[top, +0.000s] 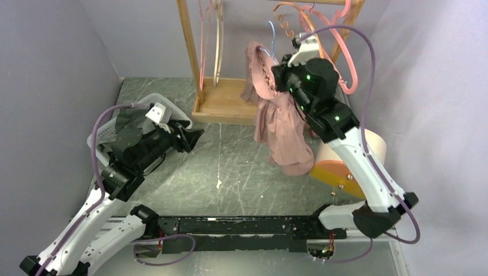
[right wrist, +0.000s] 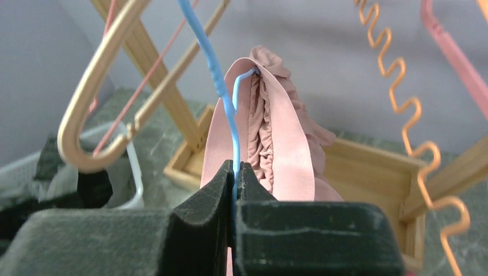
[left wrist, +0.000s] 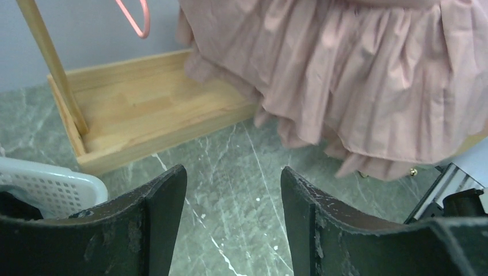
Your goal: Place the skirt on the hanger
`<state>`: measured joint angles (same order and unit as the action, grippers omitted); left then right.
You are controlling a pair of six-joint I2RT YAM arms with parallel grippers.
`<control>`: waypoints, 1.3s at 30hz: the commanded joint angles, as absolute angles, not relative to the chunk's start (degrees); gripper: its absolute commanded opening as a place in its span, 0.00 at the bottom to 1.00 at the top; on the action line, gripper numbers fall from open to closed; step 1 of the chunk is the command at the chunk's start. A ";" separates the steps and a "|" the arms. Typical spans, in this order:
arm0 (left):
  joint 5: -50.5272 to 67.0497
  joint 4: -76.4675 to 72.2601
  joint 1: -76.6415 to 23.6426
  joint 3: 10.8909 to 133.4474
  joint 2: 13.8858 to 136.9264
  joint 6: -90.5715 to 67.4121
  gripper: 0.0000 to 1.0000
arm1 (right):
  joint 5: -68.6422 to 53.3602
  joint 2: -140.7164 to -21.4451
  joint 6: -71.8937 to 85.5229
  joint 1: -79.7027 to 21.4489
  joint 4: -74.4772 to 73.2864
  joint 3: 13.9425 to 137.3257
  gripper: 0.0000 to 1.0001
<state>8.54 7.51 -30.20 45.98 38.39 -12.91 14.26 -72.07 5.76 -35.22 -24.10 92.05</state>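
Note:
A pink ruffled skirt point(top: 282, 123) hangs from a thin blue hanger point(top: 271, 35) held in the air in front of the wooden rack point(top: 224, 100). My right gripper point(top: 280, 73) is shut on the blue hanger wire point(right wrist: 221, 92); the skirt's waistband point(right wrist: 288, 132) is looped over the hanger just beyond the fingertips. My left gripper point(top: 195, 135) is open and empty, well above the table, left of the skirt. In the left wrist view the skirt hem point(left wrist: 374, 86) hangs ahead and to the right of the gripper point(left wrist: 233, 184).
The wooden rack holds a tan hanger point(right wrist: 86, 121), pink hangers point(top: 345, 63) and an orange spiral hanger point(right wrist: 403, 103). A white basket point(top: 115, 129) with dark cloth stands at the left. A cream and orange round container point(top: 345, 167) lies at the right.

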 commanded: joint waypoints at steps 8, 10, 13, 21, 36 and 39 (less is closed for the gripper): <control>9.13 13.73 -29.94 50.43 41.78 -15.87 0.77 | 16.91 -90.51 6.25 -32.26 -11.09 113.43 0.00; 8.77 13.84 -29.97 50.12 41.53 -16.23 0.82 | 15.28 -92.97 6.99 -30.63 -10.86 116.28 0.00; 8.77 14.34 -29.96 50.32 41.57 -16.45 0.89 | 12.84 -96.20 8.52 -27.81 -10.83 119.84 0.00; 7.64 14.98 -29.97 50.30 41.52 -16.53 0.92 | 9.64 -100.09 11.13 -21.24 -11.68 121.22 0.00; -5.43 17.89 -29.97 53.20 45.13 -13.67 1.00 | -1.49 -92.59 12.37 -13.60 -12.10 111.75 0.48; -11.28 21.32 -29.79 56.10 49.78 -16.74 1.00 | -5.02 -91.28 12.97 -13.20 -14.08 113.34 0.56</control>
